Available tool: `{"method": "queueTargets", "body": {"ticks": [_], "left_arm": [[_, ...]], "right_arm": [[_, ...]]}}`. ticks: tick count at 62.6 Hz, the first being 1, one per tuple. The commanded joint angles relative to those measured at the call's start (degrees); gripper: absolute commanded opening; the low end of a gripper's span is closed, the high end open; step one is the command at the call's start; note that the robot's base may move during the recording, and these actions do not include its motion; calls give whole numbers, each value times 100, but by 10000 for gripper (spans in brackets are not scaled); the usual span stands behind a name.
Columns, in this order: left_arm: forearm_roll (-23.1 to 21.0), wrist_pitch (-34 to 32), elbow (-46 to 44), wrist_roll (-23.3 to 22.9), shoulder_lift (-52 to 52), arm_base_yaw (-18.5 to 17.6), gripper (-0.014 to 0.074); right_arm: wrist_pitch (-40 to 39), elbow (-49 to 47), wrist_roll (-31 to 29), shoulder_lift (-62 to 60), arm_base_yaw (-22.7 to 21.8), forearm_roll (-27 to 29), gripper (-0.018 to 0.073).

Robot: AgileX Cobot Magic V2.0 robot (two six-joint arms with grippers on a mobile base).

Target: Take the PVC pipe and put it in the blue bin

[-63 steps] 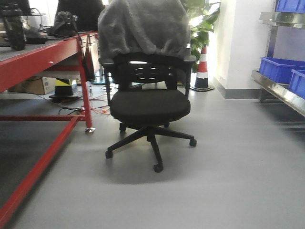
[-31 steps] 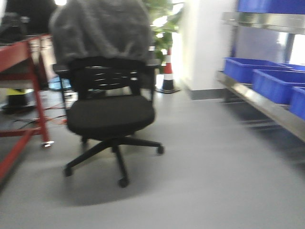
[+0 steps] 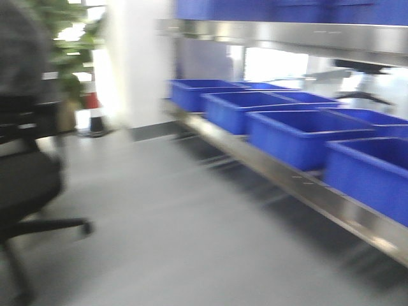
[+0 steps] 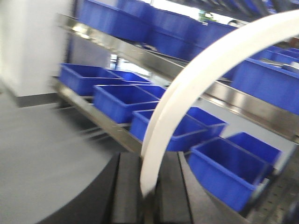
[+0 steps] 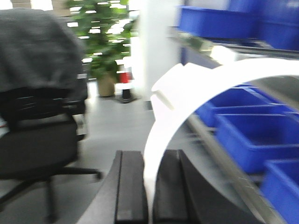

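Observation:
In the left wrist view a white curved PVC pipe arcs up and to the right from my left gripper, which is shut on its lower end. The right wrist view shows a similar white curved pipe clamped in my right gripper. I cannot tell whether these are one piece or two. Open blue bins stand in a row on a low steel shelf at the right of the front view. The same bins show beyond the left gripper and other bins to the right of the right gripper.
A black office chair with a grey cover sits at the left edge of the front view. A traffic cone and a potted plant stand by a white pillar. More blue bins fill an upper shelf. All frames are motion-blurred.
The front view has swung to the right. The chair went from the centre to the left edge, the red bench left the view, and the bin shelf now fills the right side.

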Motion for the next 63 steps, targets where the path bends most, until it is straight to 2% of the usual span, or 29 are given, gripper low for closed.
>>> {"method": "queueTargets", "body": {"ticks": [1, 63], "left_arm": [[-12, -133, 6, -28, -18, -39, -111], [-12, -133, 6, -28, -18, -39, -111]], "right_arm": [[-150, 0, -3, -16, 2, -77, -168], [-150, 0, -3, -16, 2, -77, -168]]}}
